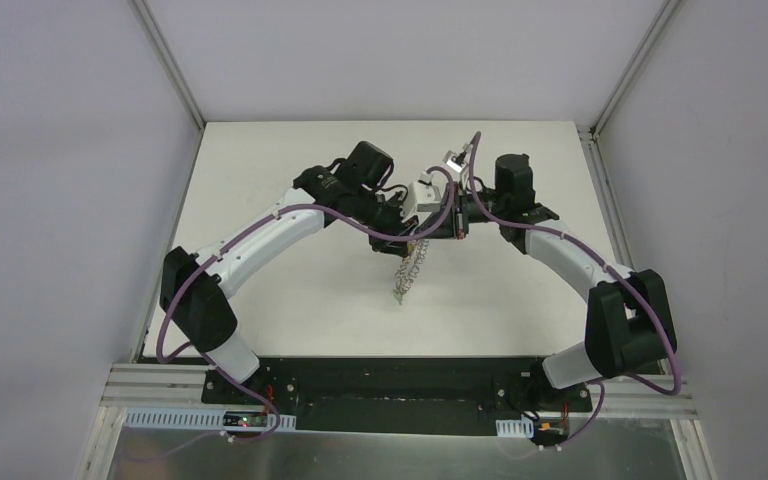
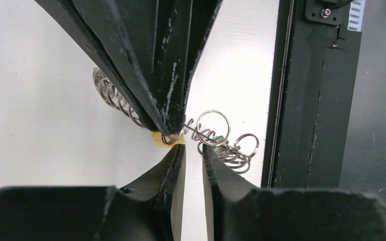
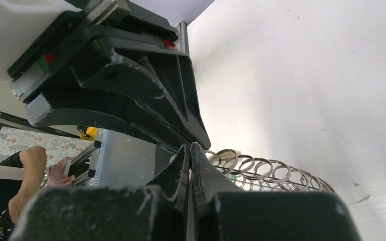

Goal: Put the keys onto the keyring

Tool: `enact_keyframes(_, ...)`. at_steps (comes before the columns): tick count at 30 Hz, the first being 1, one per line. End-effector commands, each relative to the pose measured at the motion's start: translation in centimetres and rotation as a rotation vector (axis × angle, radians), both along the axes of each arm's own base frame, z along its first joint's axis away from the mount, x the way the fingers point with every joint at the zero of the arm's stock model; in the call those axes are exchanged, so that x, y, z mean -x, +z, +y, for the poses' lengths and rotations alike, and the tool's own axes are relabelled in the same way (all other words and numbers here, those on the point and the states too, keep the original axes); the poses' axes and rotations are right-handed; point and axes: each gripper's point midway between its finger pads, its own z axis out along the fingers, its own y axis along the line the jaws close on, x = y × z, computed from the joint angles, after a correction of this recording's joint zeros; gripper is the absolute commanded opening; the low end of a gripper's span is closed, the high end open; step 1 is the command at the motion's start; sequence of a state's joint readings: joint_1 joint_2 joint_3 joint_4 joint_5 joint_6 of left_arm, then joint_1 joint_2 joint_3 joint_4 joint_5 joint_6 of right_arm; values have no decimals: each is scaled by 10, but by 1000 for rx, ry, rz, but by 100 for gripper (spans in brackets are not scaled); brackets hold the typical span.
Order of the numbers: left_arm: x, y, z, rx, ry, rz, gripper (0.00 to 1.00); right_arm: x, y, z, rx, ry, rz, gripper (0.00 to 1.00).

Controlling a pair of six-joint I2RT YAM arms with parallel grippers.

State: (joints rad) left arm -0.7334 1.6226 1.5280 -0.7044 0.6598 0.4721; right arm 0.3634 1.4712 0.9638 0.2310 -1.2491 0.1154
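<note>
**Base rail** [image 1: 400,385]: dark and nearest you, with both arms bolted along it. They arch outward, so keep your elbows inside the side walls.

**Table** [image 1: 290,300]: white and flat. There is open room on both sides of the arms and towards you, which I judge the safest direction for any retreat.

**Keyring** [image 1: 407,268]: trails from where the two grippers meet over mid-table, down towards you. Whether its low end touches the table cannot be told. Expect it to be light, with a springy fringe of thin wire loops. It will probably swing, snag and slide on smooth pads. Take hold of a single loop or the flat rim, never a bunch of loops.

**Yellow key** [image 2: 157,139]: tiny, and sits right at the right arm's fingertips.

**Green key** [image 2: 217,138]: at the keyring's low end. Both keys are probably stiff and easy to drop.

**Right gripper** [image 3: 189,149]: pressed together on a keyring loop next to the yellow head.

**Left gripper** [image 2: 193,149]: set to a narrow gap with nothing seen between the pads, just short of the loops.

**Far side**: bare table, then walls and corner posts. The tips of the two grippers almost touch, so you should make only small moves.
</note>
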Motion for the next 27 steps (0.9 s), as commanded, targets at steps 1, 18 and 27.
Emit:
enact_keyframes(1, -4, 13, 1, 27, 39, 16, 23, -2, 18, -7, -51, 11, -104, 0)
enact_keyframes(18, -6, 35, -16, 205, 34, 248, 43, 20, 22, -12, -98, 135, -139, 0)
enact_keyframes(27, -2, 30, -22, 231, 29, 307, 41, 21, 23, -12, -98, 134, -139, 0)
